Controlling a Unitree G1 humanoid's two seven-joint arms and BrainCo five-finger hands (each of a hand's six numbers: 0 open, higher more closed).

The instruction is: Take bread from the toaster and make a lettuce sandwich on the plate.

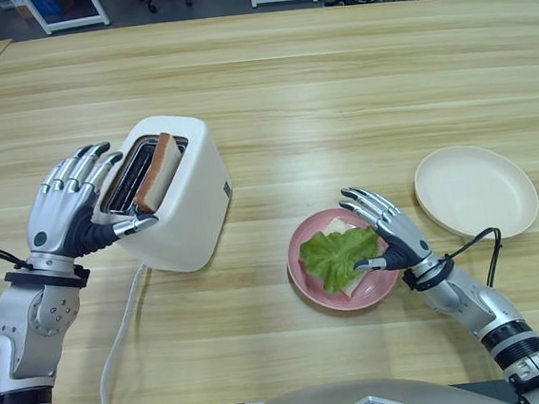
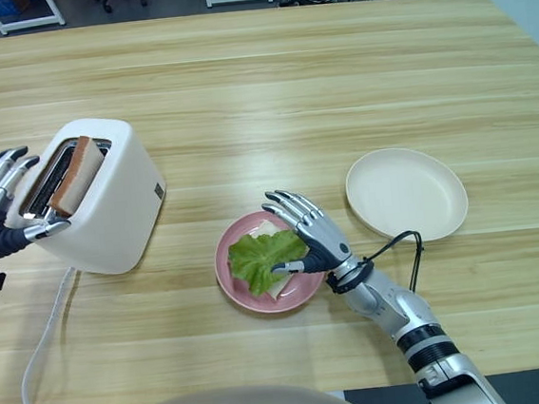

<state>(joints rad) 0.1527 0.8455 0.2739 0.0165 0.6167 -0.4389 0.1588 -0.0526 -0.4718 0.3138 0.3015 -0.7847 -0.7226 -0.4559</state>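
Above the bench [image 1: 335, 91], the left hand [image 1: 65, 207] is raised open beside the toaster [image 1: 184, 205], left of its bread slice [image 1: 158, 170], holding nothing. To the right, the right hand [image 1: 392, 233] is spread loosely, its thumb above the lettuce [image 1: 336, 253] that lies over bread on the pink plate [image 1: 307, 289].

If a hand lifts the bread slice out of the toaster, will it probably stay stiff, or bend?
The bread slice stands tilted in the slot of the toaster and keeps its shape, so it is probably fairly stiff. It looks thick with a brown crust; likely light, but a hard squeeze might dent it. Its top sticks out, so gripping seems easy.
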